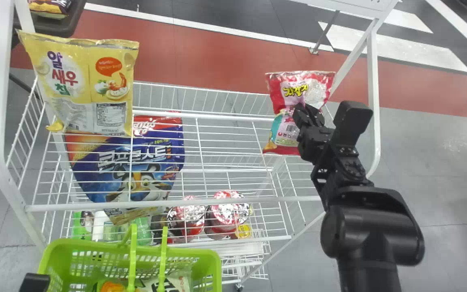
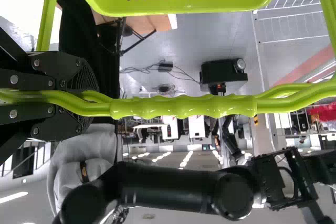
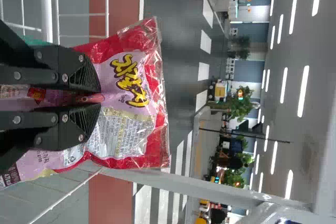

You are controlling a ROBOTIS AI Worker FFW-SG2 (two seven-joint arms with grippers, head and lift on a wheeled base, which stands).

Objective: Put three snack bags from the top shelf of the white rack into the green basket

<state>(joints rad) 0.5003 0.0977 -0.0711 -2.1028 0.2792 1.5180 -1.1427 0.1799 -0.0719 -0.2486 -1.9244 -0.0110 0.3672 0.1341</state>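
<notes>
Right pincer (image 3: 100, 98) pinching red snack bag (image 3: 126, 87); squeeze firmly, don't crush. Its teal part just beside pincer: lifts with it. Front rail (image 1: 237, 200) farther: pass above. Green basket (image 1: 193, 252) farthest, low, leftward; left pincer (image 2: 92, 98) clamped on handle (image 2: 184, 107): hold steady, release low.

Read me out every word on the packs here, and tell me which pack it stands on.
"알새우칩": yellow bag.
"콘푸로스트": blue bag.
"자갈치": red bag.
All other print, as on the cups and the bag in the basket: too small, blurred or partly hidden to read.
</notes>
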